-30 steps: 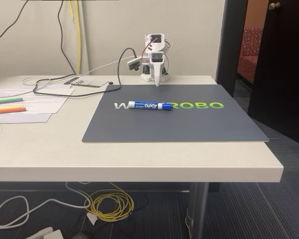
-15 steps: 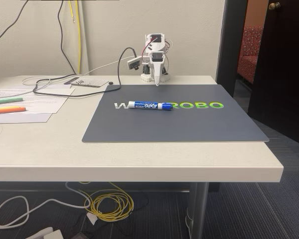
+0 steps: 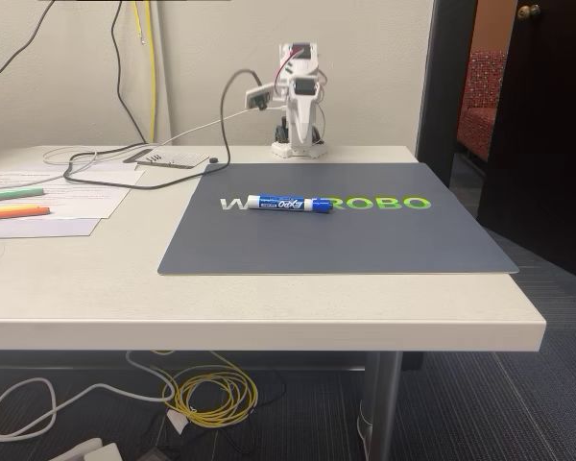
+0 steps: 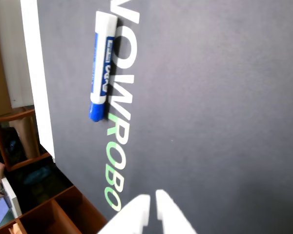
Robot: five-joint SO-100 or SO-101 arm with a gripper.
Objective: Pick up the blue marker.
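White table (image 3: 269, 307) bearing a grey mat (image 3: 365, 240), with the blue marker (image 3: 288, 204) lying across the mat's lettering; papers (image 3: 67, 197), two highlighters (image 3: 14, 204) and cables (image 3: 106, 165) at left.

Blue marker (image 3: 288, 204) flat on grey mat (image 3: 365, 245); end effector (image 3: 301, 139) behind, well apart.

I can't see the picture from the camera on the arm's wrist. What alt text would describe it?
A blue marker lies untouched on a dark grey mat, along white and green lettering. The white tips of the claw poke in from the bottom edge, almost together, well short of the marker.
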